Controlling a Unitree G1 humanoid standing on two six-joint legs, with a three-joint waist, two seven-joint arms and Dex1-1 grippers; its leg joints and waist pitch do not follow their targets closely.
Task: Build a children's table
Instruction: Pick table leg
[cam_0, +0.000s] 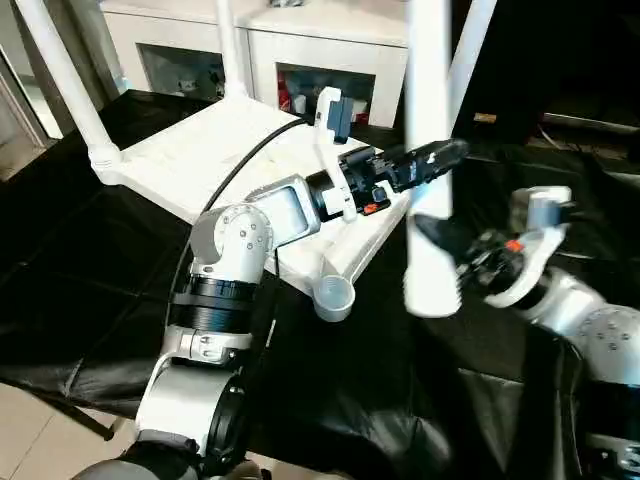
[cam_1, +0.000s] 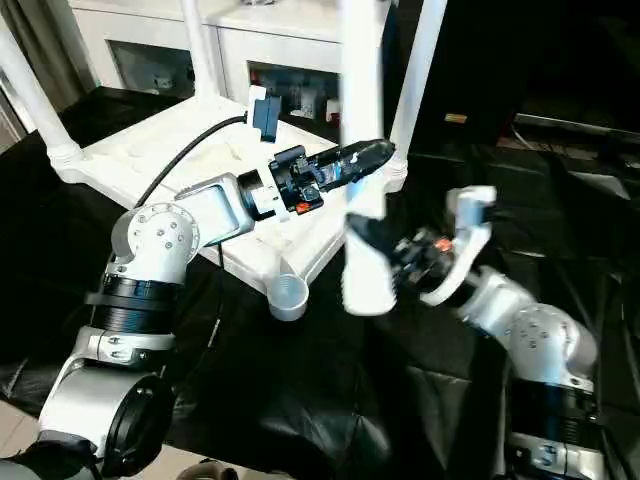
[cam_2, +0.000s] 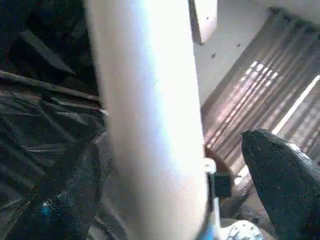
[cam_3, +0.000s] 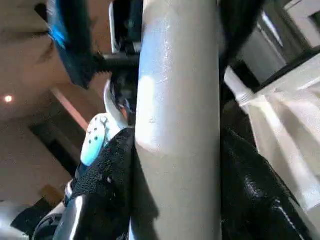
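Tabletop (cam_0: 215, 150) lies upside down on black cloth (cam_0: 90, 290), ribbed underside up, left-centre of the scene. Three legs stand upright in its corner sockets: far-left leg (cam_0: 70, 85), far-middle leg (cam_0: 228, 45), far-right leg (cam_1: 418, 70). Near corner socket (cam_0: 336, 294) is open, round rim facing up, nothing in it.

Fourth leg (cam_0: 430, 170) is held upright in the air, right of the tabletop's near corner, its lower end hanging above the cloth just right of the open socket, not touching it.

Right gripper (cam_0: 455, 250) is clamped around this leg near its lower end; the right wrist view shows a black finger (cam_3: 107, 185) pressed on each side of the tube.

Left gripper (cam_0: 440, 155) reaches across from the left, over the tabletop edge, to the same leg higher up. In the left wrist view one finger (cam_2: 280, 175) stands apart from the tube, a gap visible, the other dark finger close on the opposite side; jaws spread wide around the leg, not squeezing it.

White cabinet (cam_0: 300, 50) at the far side behind the tabletop.
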